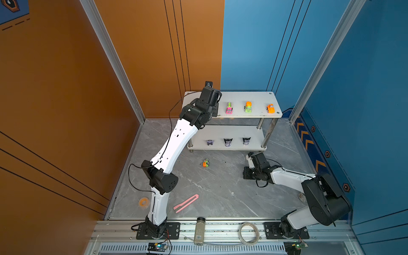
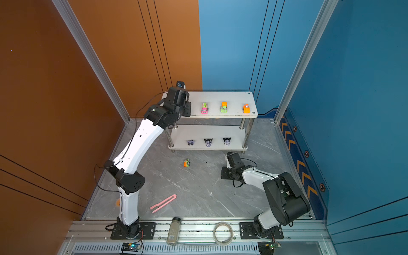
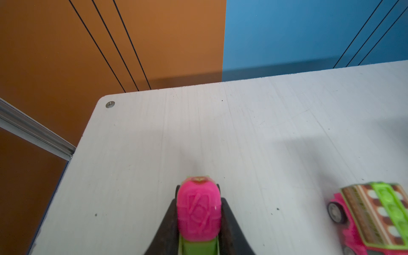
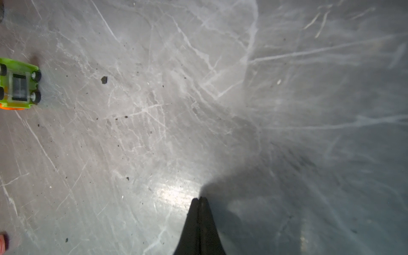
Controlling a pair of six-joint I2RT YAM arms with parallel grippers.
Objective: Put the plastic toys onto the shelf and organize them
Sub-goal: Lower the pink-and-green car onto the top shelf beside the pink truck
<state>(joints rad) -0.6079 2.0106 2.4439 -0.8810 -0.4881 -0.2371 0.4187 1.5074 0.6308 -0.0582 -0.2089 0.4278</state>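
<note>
My left gripper [image 3: 198,199] clamps a pink-roofed green plastic toy car [image 3: 198,212] low over the bare left end of the top board of the white two-tier shelf [image 3: 242,121]. Its long axis runs roughly parallel to the pink-and-green bus-like car [image 3: 375,218] to its right. My right gripper [image 4: 199,201] is pinched shut, empty.

Shelf [image 1: 247,97]: white, two tiers, chrome legs, standing at the far end of the grey marbled surface [image 1: 220,189].
Top tier: pink car [image 1: 229,108], green car [image 1: 248,107] and orange car [image 1: 270,108] in a spaced row.
Lower tier: three figurines [image 1: 228,142] in a row along its front edge.
Surface near the shelf front: green-and-orange car [image 1: 205,163], underside showing.
Surface well away from the shelf: pink strip [image 1: 186,203], orange tape ring [image 1: 143,202].
</note>
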